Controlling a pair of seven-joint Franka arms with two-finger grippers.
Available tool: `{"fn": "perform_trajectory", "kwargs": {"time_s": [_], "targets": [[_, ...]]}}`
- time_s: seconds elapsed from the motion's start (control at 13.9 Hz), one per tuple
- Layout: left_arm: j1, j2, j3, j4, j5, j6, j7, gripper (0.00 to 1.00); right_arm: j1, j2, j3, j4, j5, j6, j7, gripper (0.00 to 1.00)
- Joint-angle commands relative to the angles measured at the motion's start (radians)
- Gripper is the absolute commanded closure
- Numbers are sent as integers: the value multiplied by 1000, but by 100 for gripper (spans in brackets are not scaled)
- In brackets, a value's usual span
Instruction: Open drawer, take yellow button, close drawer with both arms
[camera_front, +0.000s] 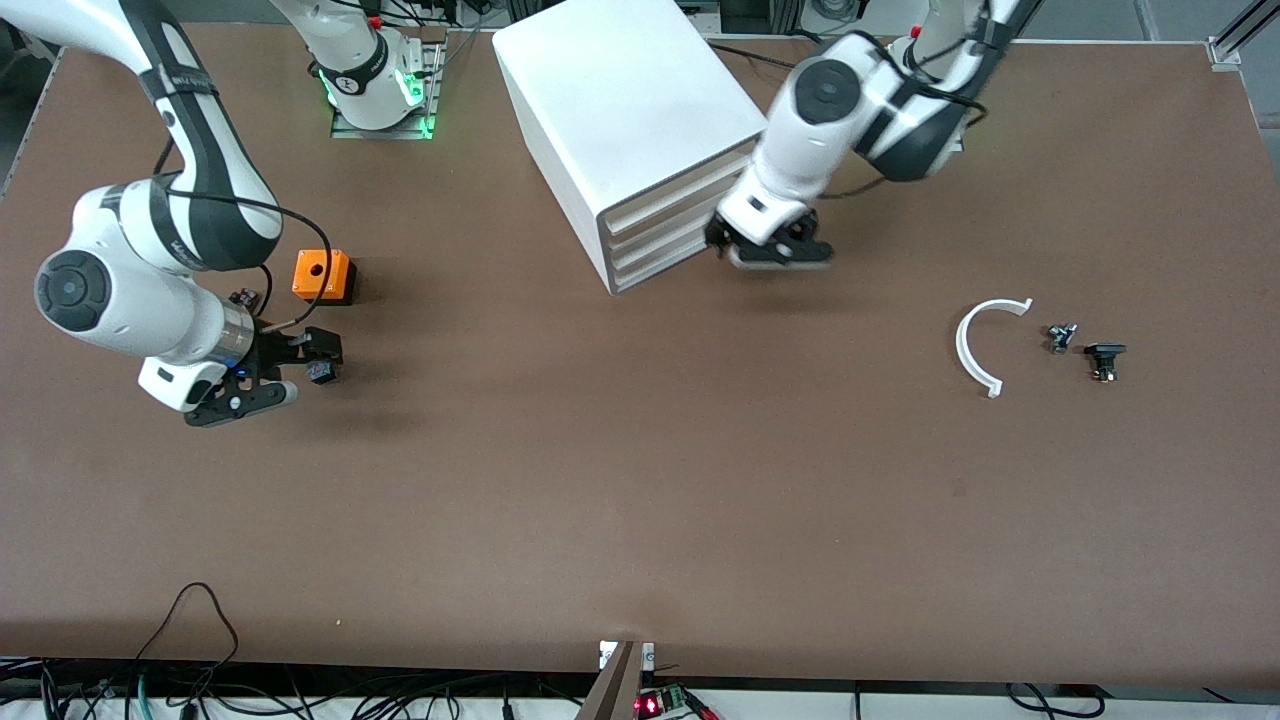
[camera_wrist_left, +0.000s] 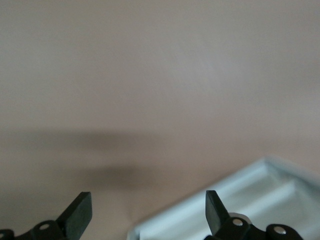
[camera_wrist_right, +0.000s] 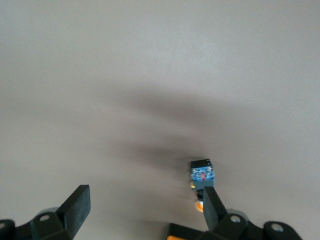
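The white cabinet (camera_front: 625, 110) stands at the robots' edge of the table, and its top drawer (camera_front: 680, 190) looks flush with the two lower ones. My left gripper (camera_front: 770, 250) is open and empty, raised in front of the drawers. In the left wrist view my left gripper (camera_wrist_left: 147, 212) has the table between its fingers, with a white ridged corner of the cabinet (camera_wrist_left: 240, 210) beside one finger. The button (camera_front: 321, 372) lies on the table. My right gripper (camera_front: 300, 370) is open, and one fingertip is high above the button (camera_wrist_right: 202, 175). My right gripper (camera_wrist_right: 145, 207) holds nothing.
An orange cube with a hole (camera_front: 323, 275) sits just farther from the front camera than my right gripper, and its edge shows in the right wrist view (camera_wrist_right: 185, 232). A small dark block (camera_front: 245, 298) lies beside it. A white arc piece (camera_front: 985, 345) and two small dark parts (camera_front: 1060, 337) (camera_front: 1104, 360) lie toward the left arm's end.
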Motion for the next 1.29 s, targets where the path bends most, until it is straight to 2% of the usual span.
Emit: {"fn": "perform_trajectory", "kwargs": {"time_s": [0.0, 0.22, 0.36, 0.43, 0.57, 0.65, 0.93, 1.08, 1.22], "targets": [[23, -27, 132, 84, 26, -9, 81, 0, 92, -10, 9, 131, 2, -154, 229, 0], [57, -90, 248, 122, 23, -68, 382, 0, 182, -75, -3, 212, -7, -265, 346, 0], [60, -122, 340, 210, 13, -211, 592, 0, 193, -141, -75, 217, 2, -279, 337, 0], [60, -136, 376, 263, 11, -305, 684, 0, 215, -163, -132, 217, -4, -288, 336, 0], [59, -176, 439, 343, 11, -490, 790, 0, 322, -200, -340, 217, -1, -293, 324, 0], [59, -196, 454, 368, 11, -545, 815, 0, 362, -208, -420, 217, 3, -298, 275, 0], [59, -219, 470, 432, 14, -676, 834, 0, 371, -235, -487, 203, 5, -321, 188, 0], [65, -173, 470, 492, 11, -734, 834, 0, 369, -266, -487, 167, 5, -322, 190, 0], [65, -170, 470, 498, 11, -737, 835, 0, 366, -267, -488, 167, 5, -376, 190, 0]]}}
